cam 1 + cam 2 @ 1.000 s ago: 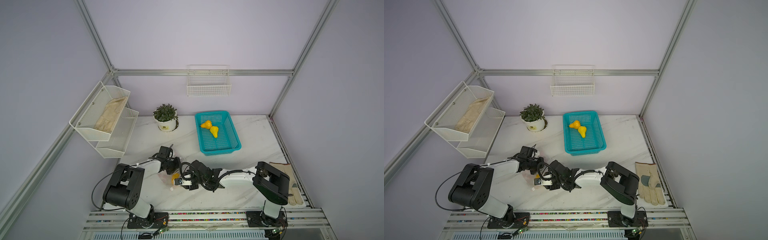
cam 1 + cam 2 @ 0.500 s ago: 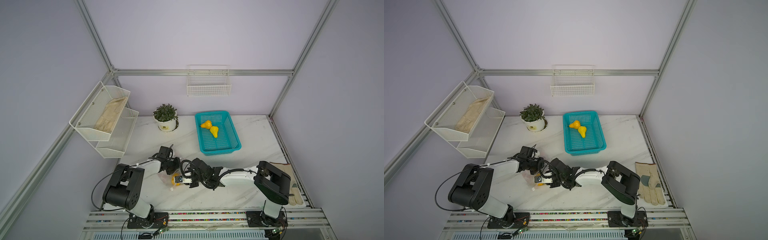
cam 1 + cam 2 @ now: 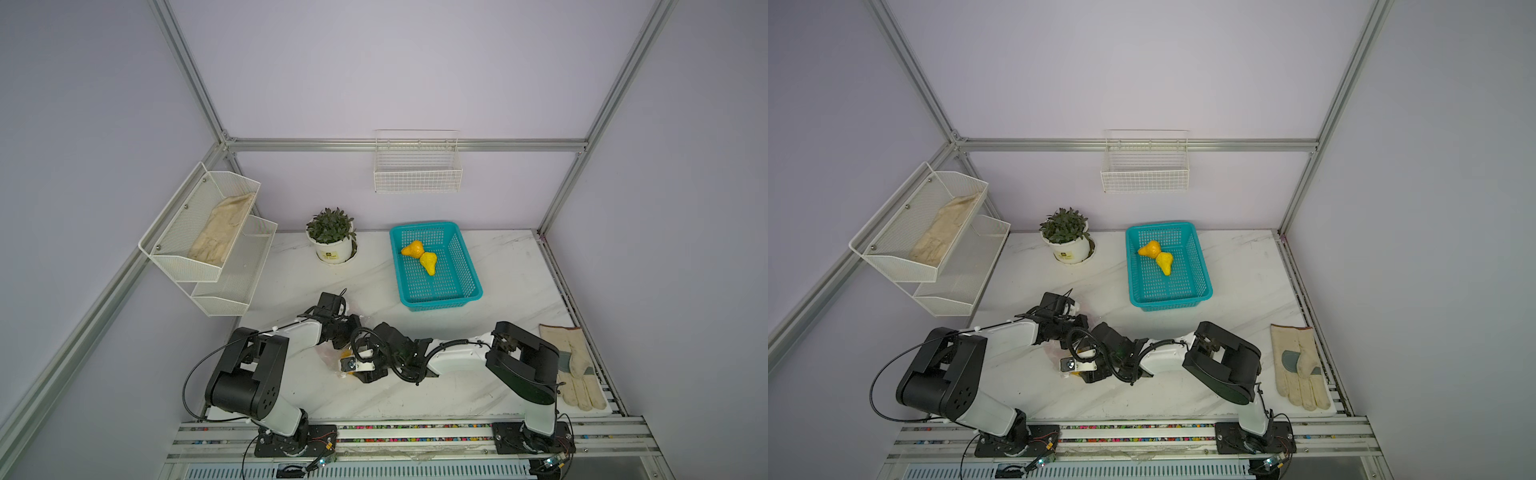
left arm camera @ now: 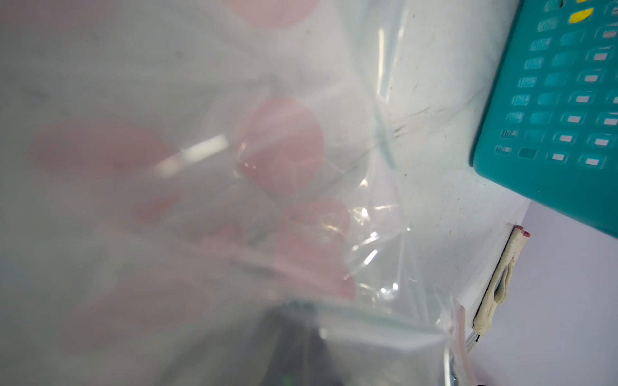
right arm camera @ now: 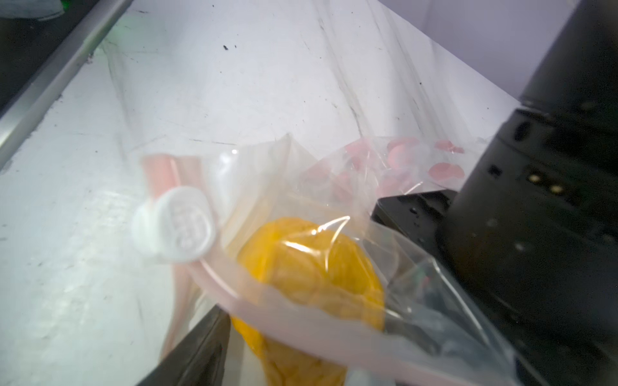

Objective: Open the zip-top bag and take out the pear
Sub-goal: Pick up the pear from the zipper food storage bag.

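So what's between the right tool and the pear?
Only the bag: its clear film and pink zip strip cover the pear, as the right wrist view shows.

In both top views the whole counter [image 3: 511, 291] [image 3: 1246, 291] is looked down on from high above its front edge, with the teal basket [image 3: 440, 302] [image 3: 1167, 303] seen toward the back; nearly the same scene is shared. The left wrist view is pressed against the zip-top bag [image 4: 284, 150], and a corner of the basket [image 4: 535, 167] is caught beyond it. The right wrist view is held close to the same bag [image 5: 351, 173], faced away from the basket.
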